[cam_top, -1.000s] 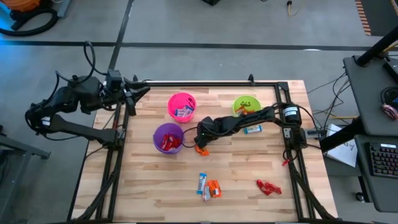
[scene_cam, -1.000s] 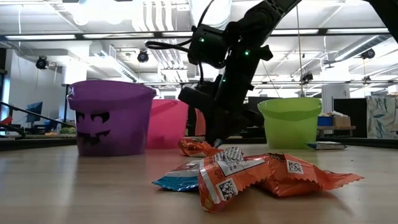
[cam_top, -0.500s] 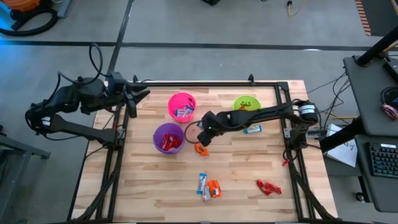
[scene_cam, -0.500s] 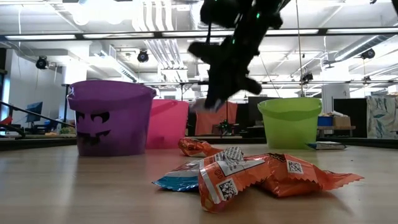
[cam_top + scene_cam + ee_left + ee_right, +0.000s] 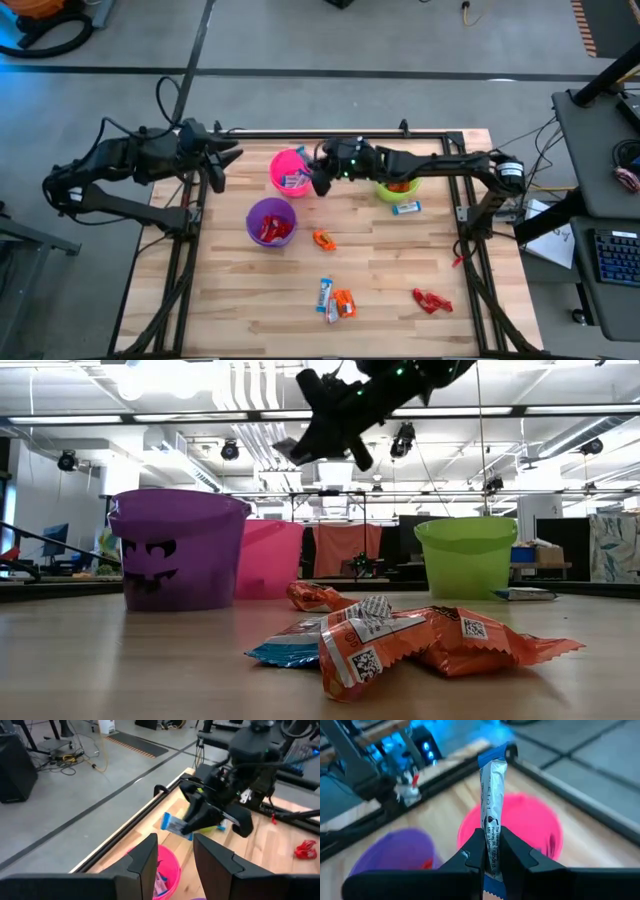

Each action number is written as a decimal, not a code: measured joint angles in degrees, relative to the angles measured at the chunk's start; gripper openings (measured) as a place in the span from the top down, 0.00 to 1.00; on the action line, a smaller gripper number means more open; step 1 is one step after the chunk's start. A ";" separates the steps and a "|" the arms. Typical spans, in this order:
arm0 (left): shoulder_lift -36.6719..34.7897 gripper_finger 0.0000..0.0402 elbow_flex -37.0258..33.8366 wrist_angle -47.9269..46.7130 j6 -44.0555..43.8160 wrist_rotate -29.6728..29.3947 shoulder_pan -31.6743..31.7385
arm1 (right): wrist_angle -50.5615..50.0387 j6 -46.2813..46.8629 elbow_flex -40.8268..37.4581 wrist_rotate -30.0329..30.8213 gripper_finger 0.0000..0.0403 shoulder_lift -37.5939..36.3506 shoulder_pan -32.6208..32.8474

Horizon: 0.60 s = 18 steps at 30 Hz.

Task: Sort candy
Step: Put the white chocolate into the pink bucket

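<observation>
The left gripper (image 5: 228, 157) waited at the table's far left corner, its fingers (image 5: 143, 865) standing apart with nothing between them. Just to its right stood the pink cup (image 5: 291, 170), already holding blue-and-white bars, and nearer the front the purple cup (image 5: 270, 221), with red sweets inside. Above the pink cup's right edge hung the right gripper (image 5: 321, 181), pinched shut on a blue-and-white bar (image 5: 491, 815) held upright between its fingers. The step in hand appeared to be delivery: the bar was raised clear of the table and close to the cup for its kind. The next move would call for centring the bar over the pink cup's mouth, then letting go. An orange sweet (image 5: 323, 239) lay on the table between the cups and the front; a blue-and-white bar with orange sweets (image 5: 336, 300) sat near the front edge. Further right, the green cup (image 5: 397, 168) held orange pieces under the right arm, another blue bar (image 5: 405, 208) lay just before it, and red sweets (image 5: 431, 300) rested near the front right. Nothing visibly blocked the drop, though the pink rim lay close beneath the bar
</observation>
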 joint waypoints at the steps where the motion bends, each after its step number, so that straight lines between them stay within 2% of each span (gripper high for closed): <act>1: 0.23 0.73 0.00 0.08 0.57 0.00 0.00 | 1.93 -1.55 0.00 -0.02 0.92 0.58 -0.42; 7: 1.54 0.74 0.00 0.74 6.19 0.08 0.29 | 9.76 -11.14 0.02 -0.42 0.92 3.35 -2.37; 11: 2.36 0.77 -0.02 5.10 11.79 -2.53 2.10 | 14.07 -14.40 0.00 -1.46 0.92 5.79 -3.30; 18: 3.80 0.81 -0.02 12.46 23.28 -2.65 7.96 | 20.02 -17.52 0.00 -1.71 0.92 9.72 -3.90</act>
